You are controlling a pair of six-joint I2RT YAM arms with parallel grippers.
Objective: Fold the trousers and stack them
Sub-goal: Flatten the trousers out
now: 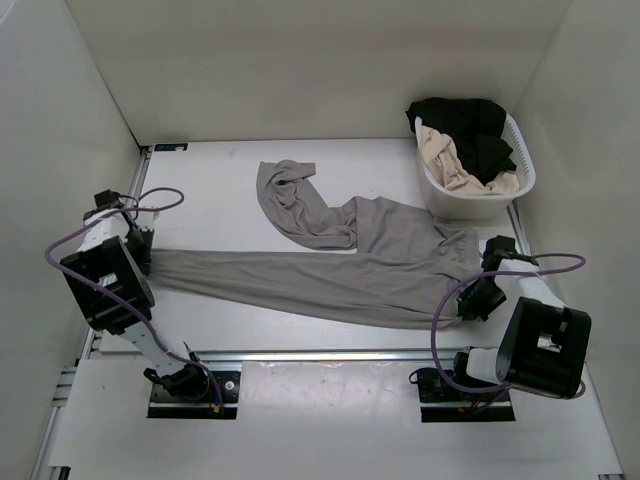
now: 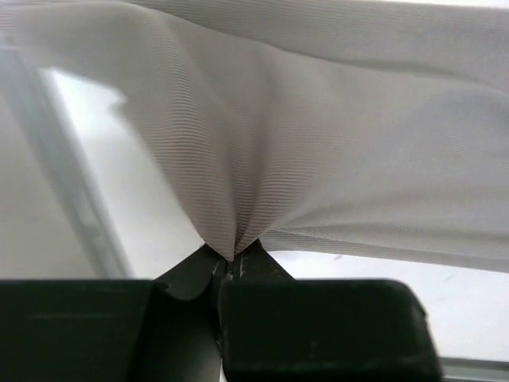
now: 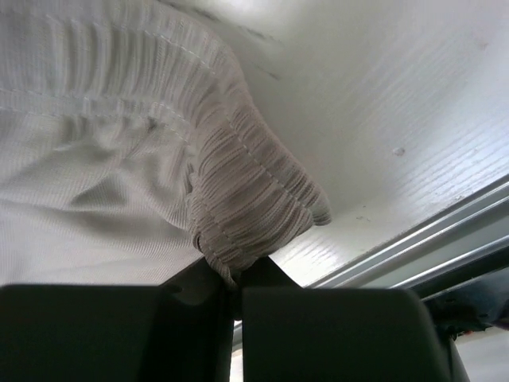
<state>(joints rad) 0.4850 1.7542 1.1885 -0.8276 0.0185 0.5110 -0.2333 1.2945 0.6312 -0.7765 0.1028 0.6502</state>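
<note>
Top external: trousers pinched at each end by jaws.

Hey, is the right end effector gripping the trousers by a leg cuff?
No, the right end effector is shut on the gathered elastic waistband of the trousers.

The trousers lie across the table; one leg reaches the left gripper; the other bends away. A basket holds clothes.
</note>
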